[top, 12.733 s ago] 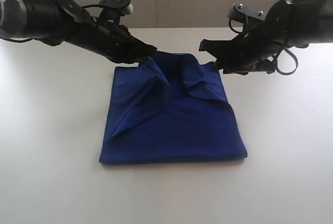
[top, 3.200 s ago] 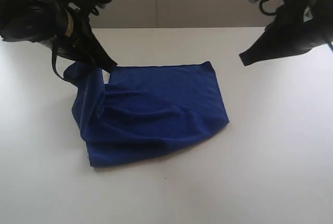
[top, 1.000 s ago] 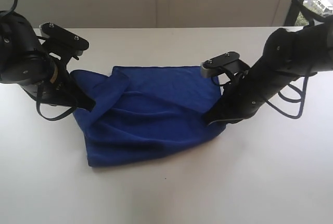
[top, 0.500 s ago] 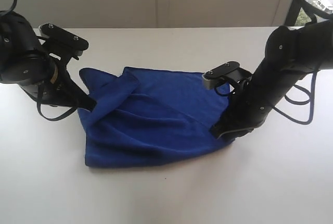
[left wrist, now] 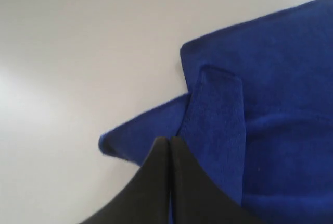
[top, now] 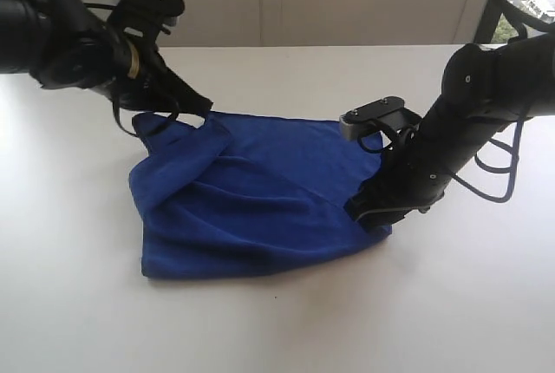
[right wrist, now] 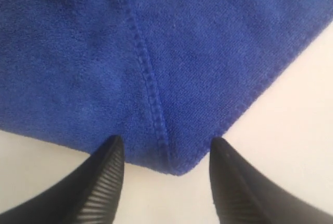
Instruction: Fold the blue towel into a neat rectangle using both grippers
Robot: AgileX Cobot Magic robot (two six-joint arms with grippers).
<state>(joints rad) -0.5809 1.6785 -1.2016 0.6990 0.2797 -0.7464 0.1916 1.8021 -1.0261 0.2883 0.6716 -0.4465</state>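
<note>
White desk [top: 286, 330] carries the blue towel [top: 260, 199] at its middle, rumpled and only partly folded. The right tool [right wrist: 165, 140] stands released astride the towel's right-hand corner; it should probably come down squarely over the stitched edge before pinching. The left tool [left wrist: 169, 141] is clenched at the far left flap. No cloth is caught there, and the lower layers are hidden.

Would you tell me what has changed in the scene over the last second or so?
The left end effector, shut, rose up and back from the fold on the left side of the blue towel. The right end effector opened and now straddles the towel's near right corner. The towel lies crumpled on the table much as before.
</note>
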